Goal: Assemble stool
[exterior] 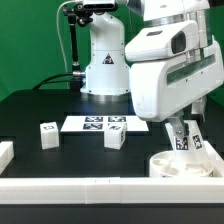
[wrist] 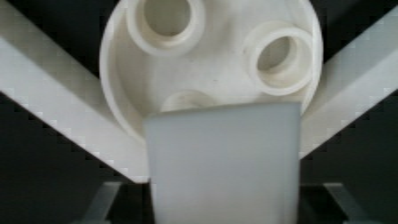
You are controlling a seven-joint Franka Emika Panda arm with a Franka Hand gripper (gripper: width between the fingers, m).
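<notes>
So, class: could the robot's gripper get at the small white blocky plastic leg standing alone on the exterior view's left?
Probably not at once: nothing crowds the loose leg, but the gripper seems shut on another white leg over the round white disc seat.

The arm [exterior: 165,70] rises from its base [exterior: 105,62] at the tabletop's [exterior: 60,105] far edge and bends down over the near corner on the exterior view's right. Its wrist points straight down, the tool [exterior: 183,138] clamped on a stool leg [wrist: 222,150].
</notes>
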